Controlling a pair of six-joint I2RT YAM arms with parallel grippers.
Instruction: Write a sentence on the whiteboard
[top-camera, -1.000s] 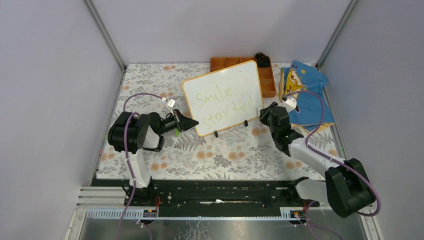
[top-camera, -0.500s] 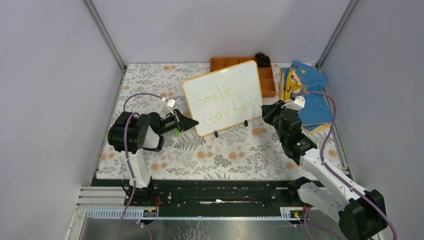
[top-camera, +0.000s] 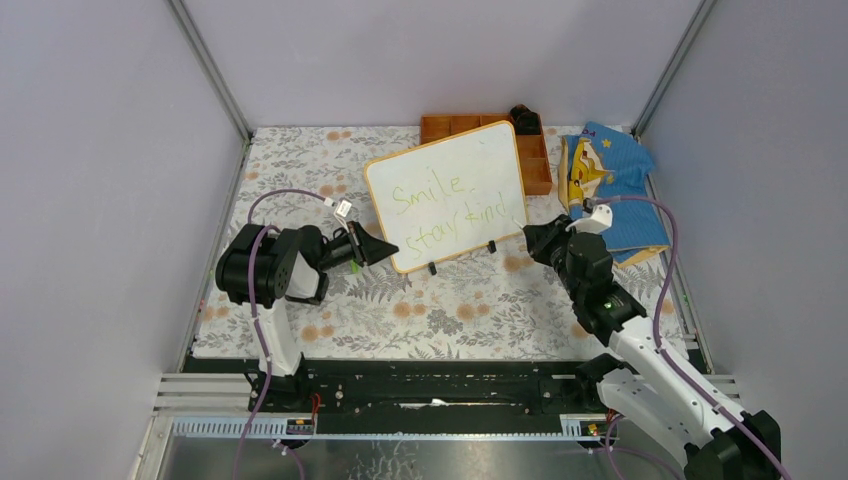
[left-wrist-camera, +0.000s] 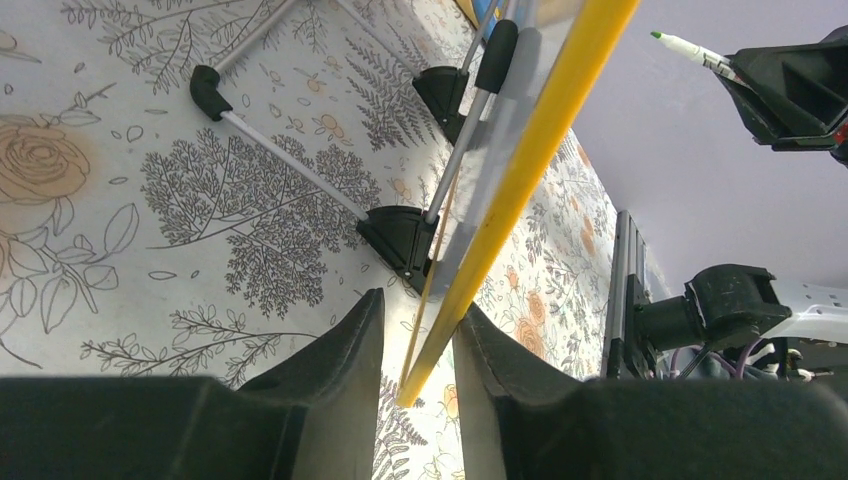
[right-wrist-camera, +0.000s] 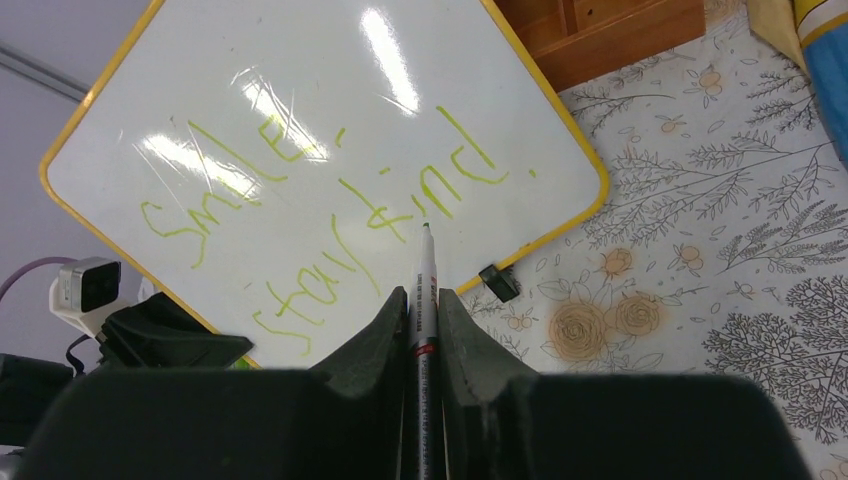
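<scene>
We see the whiteboard propped mid worktop, the sentence on it. Right claw clamps the marker. Left claw straddles the frame edge, jaws apart, so a bump could topple it.

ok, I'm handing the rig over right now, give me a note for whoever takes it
Left end effector: open, jaws astride the left edge of the whiteboard with a gap, not clamped.
Right end effector: shut on the marker, tip off the board, near its lower right corner.
Board: propped on its feet, mid-table.
Done: the sentence "Smile stay kind", two lines.
To do: probably only backing both arms away and setting the marker down.
</scene>
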